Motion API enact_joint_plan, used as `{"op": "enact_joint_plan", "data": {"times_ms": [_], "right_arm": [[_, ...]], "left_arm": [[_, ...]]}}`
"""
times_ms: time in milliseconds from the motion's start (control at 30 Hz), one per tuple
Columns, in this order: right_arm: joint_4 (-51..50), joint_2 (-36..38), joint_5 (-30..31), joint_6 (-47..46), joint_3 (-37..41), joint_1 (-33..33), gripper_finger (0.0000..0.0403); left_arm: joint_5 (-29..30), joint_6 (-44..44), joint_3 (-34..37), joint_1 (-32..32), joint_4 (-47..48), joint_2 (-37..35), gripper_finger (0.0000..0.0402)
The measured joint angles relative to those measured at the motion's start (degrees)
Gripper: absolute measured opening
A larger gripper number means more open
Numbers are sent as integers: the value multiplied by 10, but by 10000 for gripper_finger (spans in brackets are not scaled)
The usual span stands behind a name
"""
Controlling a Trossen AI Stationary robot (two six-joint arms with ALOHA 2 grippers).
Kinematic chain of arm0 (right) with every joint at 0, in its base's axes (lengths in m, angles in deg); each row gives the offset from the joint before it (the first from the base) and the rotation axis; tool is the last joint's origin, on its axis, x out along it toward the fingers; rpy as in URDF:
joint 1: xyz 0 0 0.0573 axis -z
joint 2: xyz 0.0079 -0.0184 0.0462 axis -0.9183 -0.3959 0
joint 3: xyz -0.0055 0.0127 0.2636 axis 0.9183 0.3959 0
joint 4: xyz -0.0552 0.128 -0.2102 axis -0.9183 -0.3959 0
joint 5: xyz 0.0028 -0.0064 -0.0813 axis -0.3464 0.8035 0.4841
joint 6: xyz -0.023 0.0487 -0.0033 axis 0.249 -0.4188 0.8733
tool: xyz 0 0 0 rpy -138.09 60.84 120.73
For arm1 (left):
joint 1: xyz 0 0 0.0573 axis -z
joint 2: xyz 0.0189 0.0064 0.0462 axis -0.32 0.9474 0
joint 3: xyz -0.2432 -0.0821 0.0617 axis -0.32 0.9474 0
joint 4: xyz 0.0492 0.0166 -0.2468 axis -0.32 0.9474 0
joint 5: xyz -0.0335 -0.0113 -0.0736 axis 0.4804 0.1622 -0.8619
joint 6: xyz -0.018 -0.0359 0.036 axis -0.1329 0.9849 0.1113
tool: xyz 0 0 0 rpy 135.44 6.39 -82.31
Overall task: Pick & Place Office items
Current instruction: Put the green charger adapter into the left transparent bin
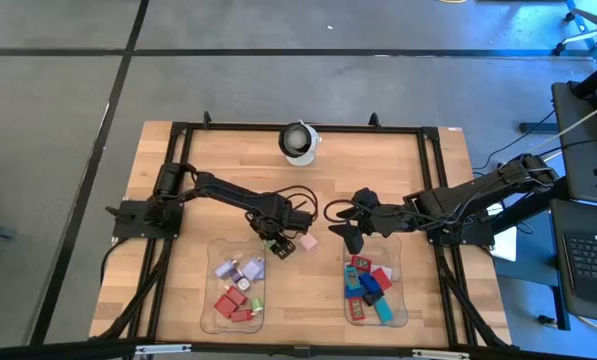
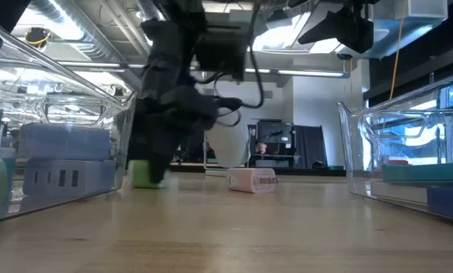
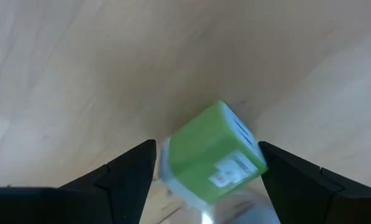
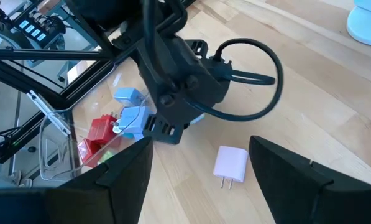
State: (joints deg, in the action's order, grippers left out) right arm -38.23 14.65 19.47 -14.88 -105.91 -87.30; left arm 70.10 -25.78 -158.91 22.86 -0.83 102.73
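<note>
A green block (image 3: 213,152) sits tilted on the wood between the fingers of my left gripper (image 3: 207,180), which is open and points down. In the low view the green block (image 2: 143,174) rests on the table under that gripper. This spot is just beyond the left tray's far right corner, where my left gripper (image 1: 278,241) stands. A pale pink plug block (image 1: 308,241) lies flat on the table between the two grippers. My right gripper (image 1: 348,236) hovers open above the table, with the pink block (image 4: 230,163) ahead of its fingers. Other small coloured items lie in both trays. My left gripper comes at the green block (image 3: 197,143) from above, one finger close on each side. The block rests on the table. Whether the fingers touch it I cannot tell.
The left clear tray (image 1: 210,300) holds lilac, red and green pieces. The right clear tray (image 1: 404,300) holds red, blue and teal ones. The white-and-black camera dome (image 1: 298,142) stands at the far edge. Black frame rails border the table. Bare wood lies between the trays.
</note>
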Motion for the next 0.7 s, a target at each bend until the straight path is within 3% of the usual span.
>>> {"op": "enact_joint_plan", "data": {"times_ms": [167, 700], "right_arm": [[-5, 0, 0, 2, 0, 0, 270], [-7, 0, 0, 13, 0, 0, 270]], "left_arm": [[5, 3, 27, 0, -18, -3, 259], [41, -34, 14, 0, -30, -1, 156]]}}
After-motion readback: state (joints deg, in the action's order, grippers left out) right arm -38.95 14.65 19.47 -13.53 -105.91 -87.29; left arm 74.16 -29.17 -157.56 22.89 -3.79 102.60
